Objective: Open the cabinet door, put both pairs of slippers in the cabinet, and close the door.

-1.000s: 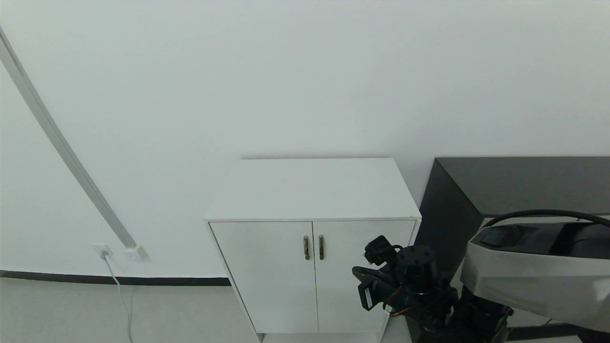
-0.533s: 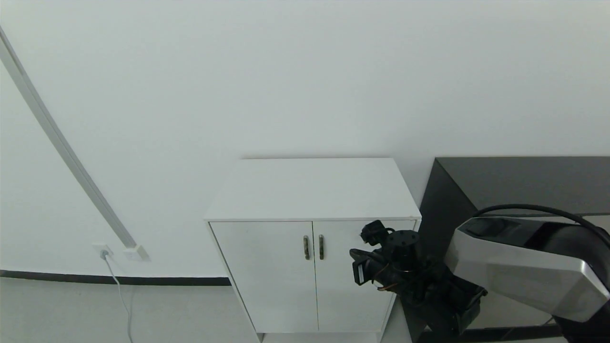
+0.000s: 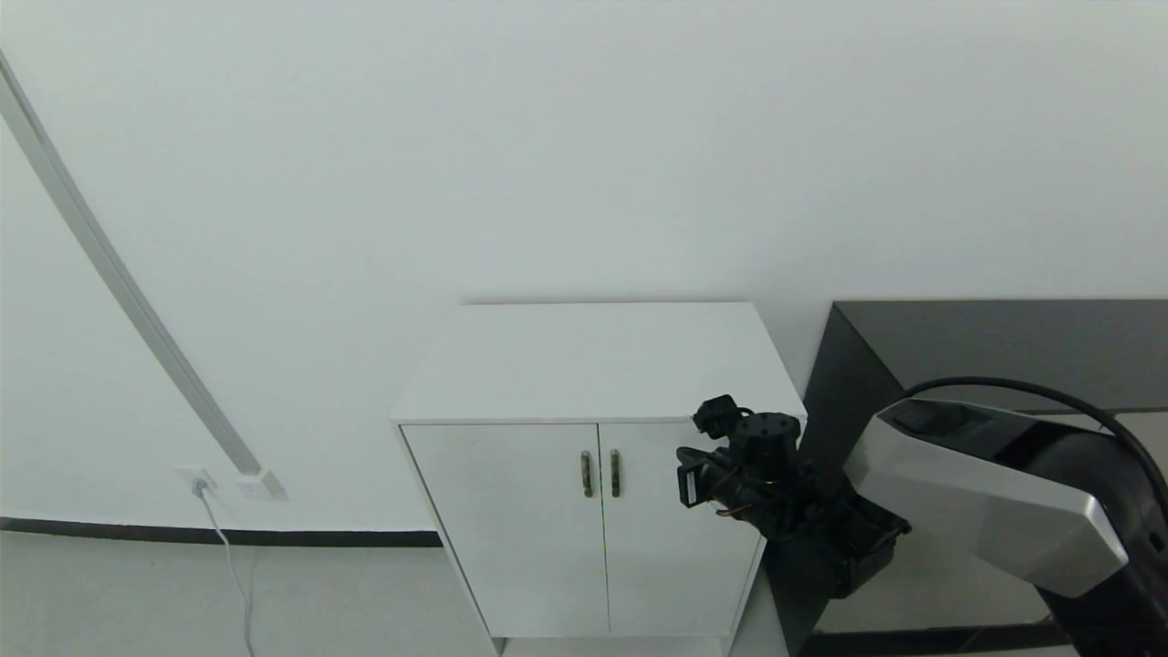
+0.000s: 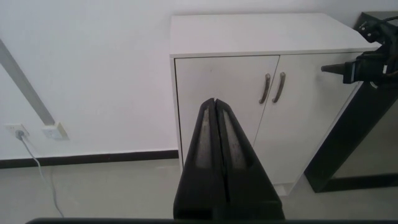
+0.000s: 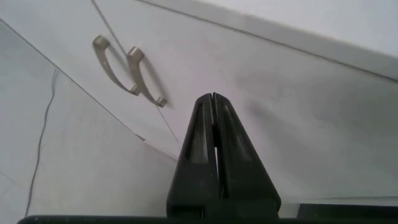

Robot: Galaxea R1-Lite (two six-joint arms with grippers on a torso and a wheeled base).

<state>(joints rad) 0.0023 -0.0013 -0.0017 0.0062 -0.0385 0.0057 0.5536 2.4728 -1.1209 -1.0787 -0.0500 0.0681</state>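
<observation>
The white cabinet (image 3: 593, 365) stands against the wall with both doors closed. Two metal handles (image 3: 587, 474) (image 3: 615, 473) sit side by side at the middle seam. My right gripper (image 3: 686, 479) hovers shut in front of the right door, a little to the right of the handles and near their height. In the right wrist view its fingertips (image 5: 213, 98) point at the door panel, with the handles (image 5: 144, 78) off to one side. My left gripper (image 4: 214, 102) is shut and empty, held back from the cabinet (image 4: 261, 31), facing its left door.
A black table (image 3: 1004, 347) stands right beside the cabinet's right side. A wall socket with a hanging cable (image 3: 196, 481) and a slanted conduit (image 3: 119, 274) are on the left wall. Open floor (image 3: 228, 593) lies left of the cabinet.
My right arm has pushed forward toward the right door, keeping its gripper near handle height. The cabinet doors have stayed closed.
</observation>
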